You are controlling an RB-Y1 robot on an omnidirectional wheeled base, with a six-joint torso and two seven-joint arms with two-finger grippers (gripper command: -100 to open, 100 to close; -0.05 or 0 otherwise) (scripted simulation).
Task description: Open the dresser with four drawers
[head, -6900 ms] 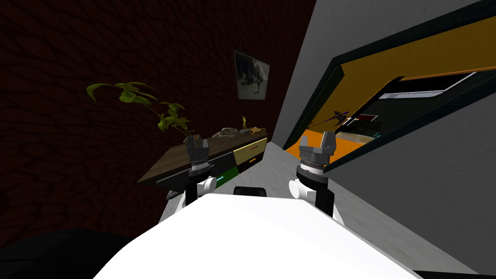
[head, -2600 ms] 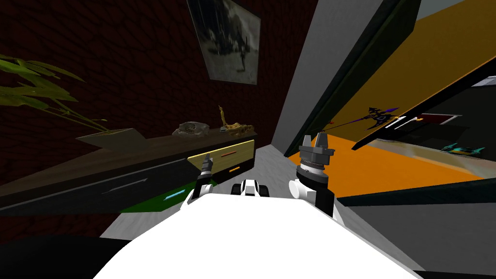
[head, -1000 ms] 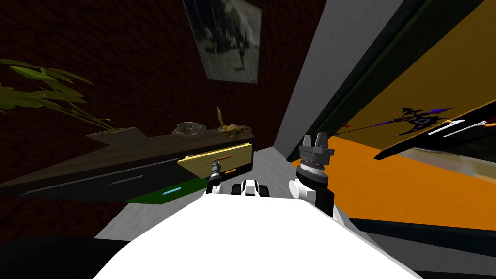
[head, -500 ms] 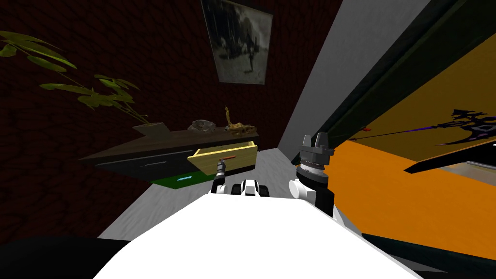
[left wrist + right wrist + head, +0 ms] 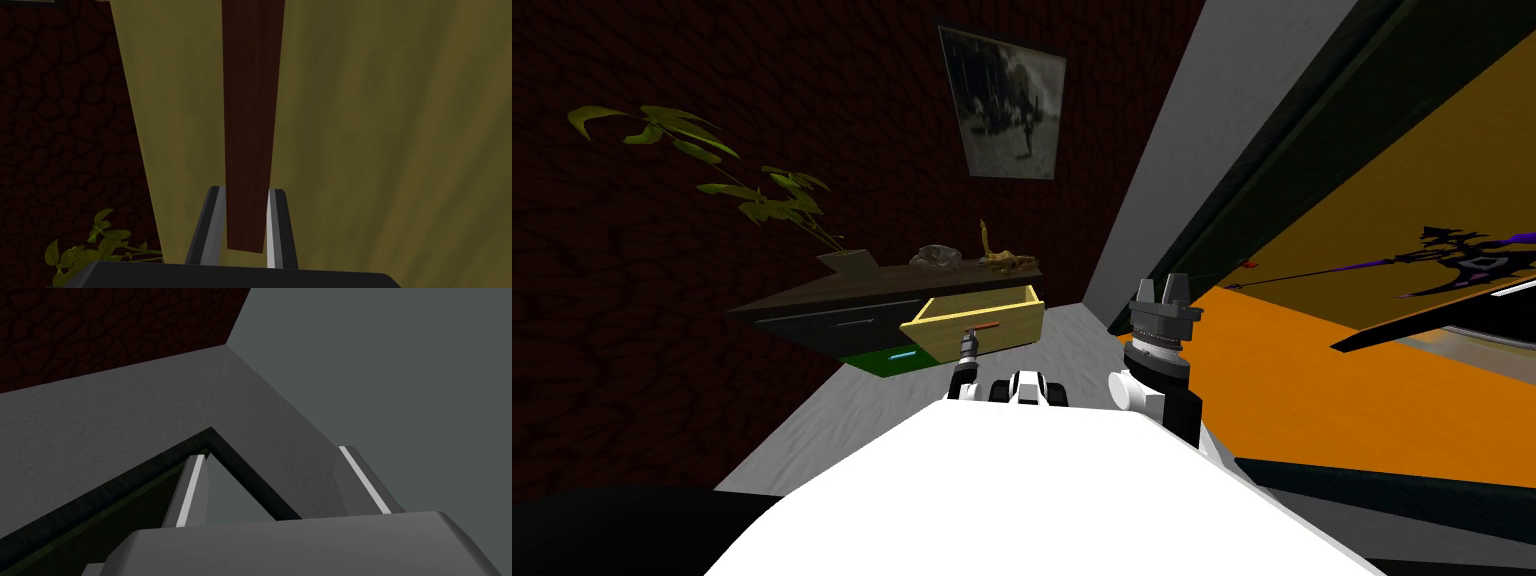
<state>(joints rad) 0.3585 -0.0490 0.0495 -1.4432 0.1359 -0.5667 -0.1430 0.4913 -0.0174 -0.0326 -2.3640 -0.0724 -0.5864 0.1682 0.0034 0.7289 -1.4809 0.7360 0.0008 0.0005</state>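
Observation:
A low dark dresser [image 5: 812, 298] stands against the dark red wall, ahead and to my left. Its pale yellow top drawer [image 5: 1012, 318] is pulled out, and the box sides show behind the front. My left gripper [image 5: 968, 343] is shut on that drawer's reddish-brown bar handle [image 5: 982, 327]. In the left wrist view the two fingers [image 5: 212, 220] press both sides of the handle [image 5: 250, 125] near its end, against the yellow drawer front [image 5: 375, 125]. A dark drawer [image 5: 842, 325] and a green drawer [image 5: 887, 360] sit flush. My right gripper [image 5: 1160, 290] is raised at my right, open and empty [image 5: 272, 455].
A potted plant [image 5: 742, 180] and small figurines [image 5: 1002, 260] stand on the dresser top, under a framed picture [image 5: 1007, 105]. A dark-framed doorway [image 5: 1232, 190] onto an orange floor [image 5: 1312, 360] opens on the right. Grey floor [image 5: 1072, 335] runs between dresser and doorway.
The yellow drawer has slid further out of the dresser with my left gripper still on its handle. I have backed away, so the dresser looks smaller. The right arm is unchanged.

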